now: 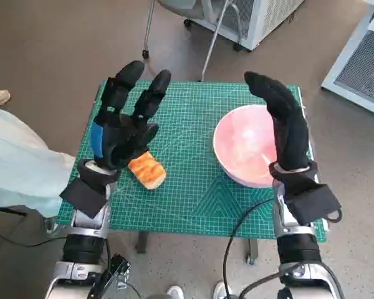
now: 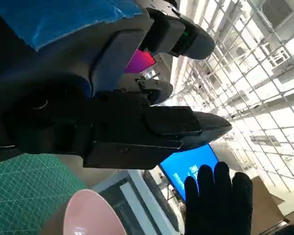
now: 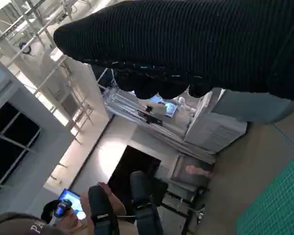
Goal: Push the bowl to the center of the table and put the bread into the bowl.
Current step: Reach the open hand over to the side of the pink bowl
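A pink bowl (image 1: 246,146) stands on the right half of the green cutting mat (image 1: 193,187); its rim also shows in the left wrist view as the bowl (image 2: 90,215). A piece of toasted bread (image 1: 148,170) lies on the mat's left half, partly under my left hand. My left hand (image 1: 126,121) is raised above the bread with fingers spread, holding nothing. My right hand (image 1: 285,124) is lifted over the bowl's right edge, fingers straight, holding nothing. The same gloved right hand (image 2: 220,203) appears beyond the bowl in the left wrist view.
A person's pale sleeve (image 1: 15,165) reaches in at the left of the table. Chair legs (image 1: 209,53) and a white cabinet (image 1: 262,15) stand behind the table. A person holding a phone (image 3: 71,208) shows in the right wrist view.
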Available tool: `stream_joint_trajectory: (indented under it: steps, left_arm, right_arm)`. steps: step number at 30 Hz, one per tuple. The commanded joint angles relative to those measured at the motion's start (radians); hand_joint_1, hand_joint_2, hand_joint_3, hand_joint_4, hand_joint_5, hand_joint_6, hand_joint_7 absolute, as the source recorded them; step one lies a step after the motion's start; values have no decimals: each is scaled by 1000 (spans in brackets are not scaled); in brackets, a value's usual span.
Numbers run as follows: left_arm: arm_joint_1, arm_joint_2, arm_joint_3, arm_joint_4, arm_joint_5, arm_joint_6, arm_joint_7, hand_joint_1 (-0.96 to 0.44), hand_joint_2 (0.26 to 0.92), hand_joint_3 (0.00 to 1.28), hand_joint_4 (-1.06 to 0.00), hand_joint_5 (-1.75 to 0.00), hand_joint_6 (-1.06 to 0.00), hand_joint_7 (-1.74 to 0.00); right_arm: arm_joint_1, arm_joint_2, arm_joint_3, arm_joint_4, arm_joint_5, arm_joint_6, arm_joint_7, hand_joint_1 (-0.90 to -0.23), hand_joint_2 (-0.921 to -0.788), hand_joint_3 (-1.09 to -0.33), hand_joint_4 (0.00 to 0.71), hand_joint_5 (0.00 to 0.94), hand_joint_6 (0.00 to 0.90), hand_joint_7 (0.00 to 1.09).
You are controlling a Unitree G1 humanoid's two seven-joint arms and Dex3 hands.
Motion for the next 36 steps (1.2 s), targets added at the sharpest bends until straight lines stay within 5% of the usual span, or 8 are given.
stream_joint_trajectory:
  steps: [1, 22, 29, 36]
  left_arm:
    - [5, -2, 4, -4, -9, -5, 1, -158, 921, 195, -419, -61, -166, -691]
    - [34, -6, -4, -49, 7, 27, 14, -163, 921, 195, -420, -60, -172, -677]
    - [50, -4, -2, -71, 9, 39, 17, -178, 921, 196, -422, -59, -176, -670]
    - [67, 1, 3, -96, 8, 51, 22, -176, 921, 199, -424, -59, -180, -668]
  right_arm:
    - [34, 4, 1, -3, 8, 19, 5, -591, -921, -766, 420, 7, 79, 823]
    - [58, -5, -4, -23, 42, 19, 27, -580, -921, -769, 414, 3, 67, 839]
    - [52, -73, -70, 45, 94, -12, 56, -576, -921, -770, 410, 1, 61, 845]
    - [18, -147, -171, 234, 95, -70, -12, -597, -921, -738, 415, 3, 119, 733]
